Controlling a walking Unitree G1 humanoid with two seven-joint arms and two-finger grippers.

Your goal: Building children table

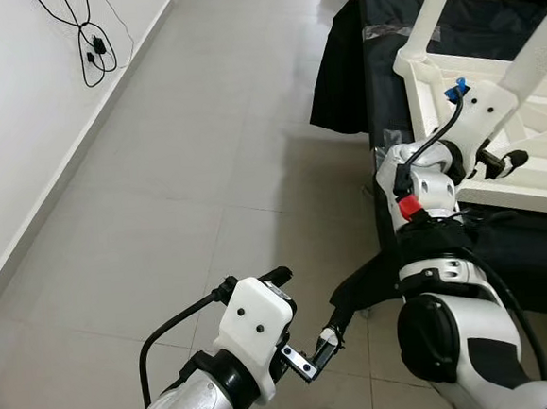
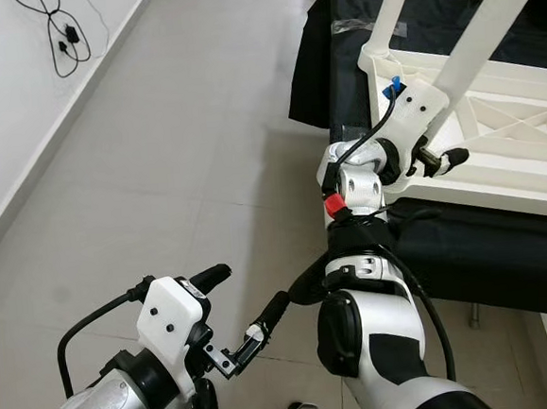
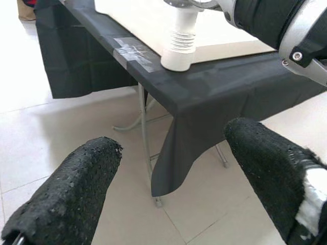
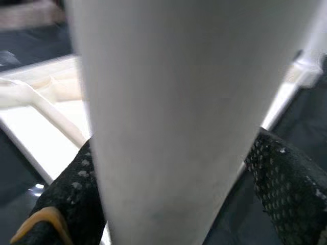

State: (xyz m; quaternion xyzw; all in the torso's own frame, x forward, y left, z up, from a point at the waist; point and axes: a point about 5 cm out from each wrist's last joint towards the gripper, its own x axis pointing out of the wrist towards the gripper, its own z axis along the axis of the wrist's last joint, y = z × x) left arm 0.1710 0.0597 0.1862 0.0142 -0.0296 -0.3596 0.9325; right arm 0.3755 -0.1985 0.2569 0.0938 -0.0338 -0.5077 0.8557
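Right claw (image 2: 436,159) is clamped round a tapered white plastic table leg (image 2: 492,26) not yet fixed in the upturned white plastic tabletop (image 2: 496,140) at the black-draped surface's (image 2: 476,245) near corner. Twisted off-axis, it could cross-thread. Left claw (image 1: 308,339) hangs spread wide, empty, over the floor.

Silver-white arms, black cables, a red ring, black perforated fingers (image 3: 66,194).
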